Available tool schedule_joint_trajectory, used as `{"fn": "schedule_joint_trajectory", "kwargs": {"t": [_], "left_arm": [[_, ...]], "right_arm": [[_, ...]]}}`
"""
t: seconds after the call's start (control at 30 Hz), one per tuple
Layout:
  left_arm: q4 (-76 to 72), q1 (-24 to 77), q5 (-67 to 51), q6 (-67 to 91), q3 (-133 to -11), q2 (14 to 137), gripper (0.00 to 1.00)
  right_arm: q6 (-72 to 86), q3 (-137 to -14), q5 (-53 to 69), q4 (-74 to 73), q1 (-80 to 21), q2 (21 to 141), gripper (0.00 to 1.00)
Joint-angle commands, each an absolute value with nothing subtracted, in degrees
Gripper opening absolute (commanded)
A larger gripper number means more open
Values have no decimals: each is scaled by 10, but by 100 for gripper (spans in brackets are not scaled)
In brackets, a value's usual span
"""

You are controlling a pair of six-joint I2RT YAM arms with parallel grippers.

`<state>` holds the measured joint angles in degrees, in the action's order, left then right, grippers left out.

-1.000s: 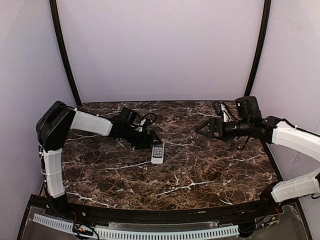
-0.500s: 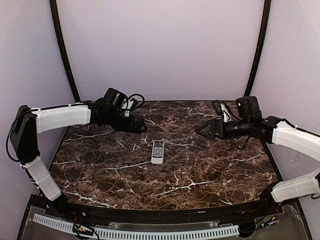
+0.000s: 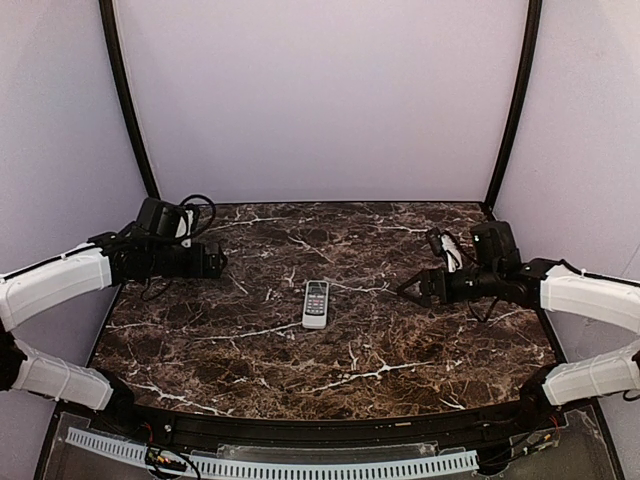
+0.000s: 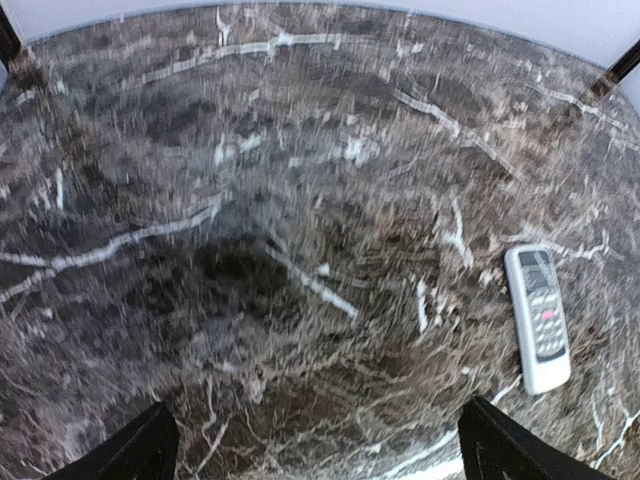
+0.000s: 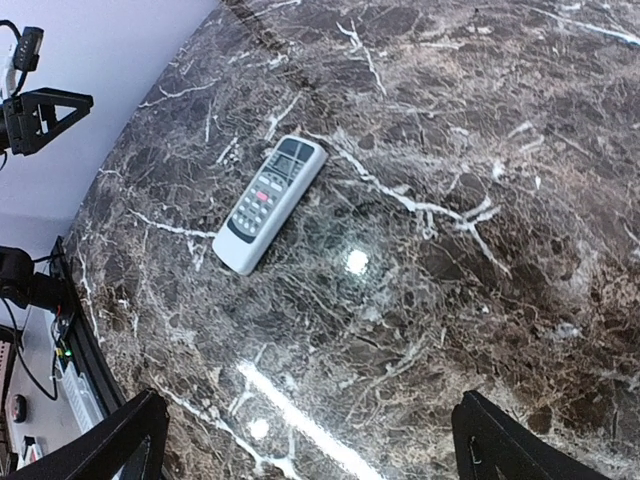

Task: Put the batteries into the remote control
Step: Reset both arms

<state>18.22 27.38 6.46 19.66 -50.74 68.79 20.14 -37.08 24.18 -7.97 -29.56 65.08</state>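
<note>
Left arm (image 3: 60,282) has swung back from the one remote control (image 3: 316,303); both arms' jaws stand apart, empty

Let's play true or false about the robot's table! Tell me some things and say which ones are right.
1. The remote control lies flat, buttons up, on the table. True.
2. The left gripper holds the remote control. False: it is open, empty and apart from it.
3. The right gripper is open. True.
4. The remote control sits in the table's far right corner. False: it lies near the middle, between the two grippers.
</note>
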Motion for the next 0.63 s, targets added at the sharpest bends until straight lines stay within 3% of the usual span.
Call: {"fn": "schedule_joint_trajectory", "kwargs": {"t": [0.0,0.3,0.6], "left_arm": [[177,266,24,230,-436,692,99],[112,266,2,255,-377,717,99],[112,265,3,255,-403,731,98]], "right_arm": [[202,-318,225,-25,-292,648,99],[231,-251,214,41,-292,623,99],[232,-245,220,47,-292,611,99]]}}
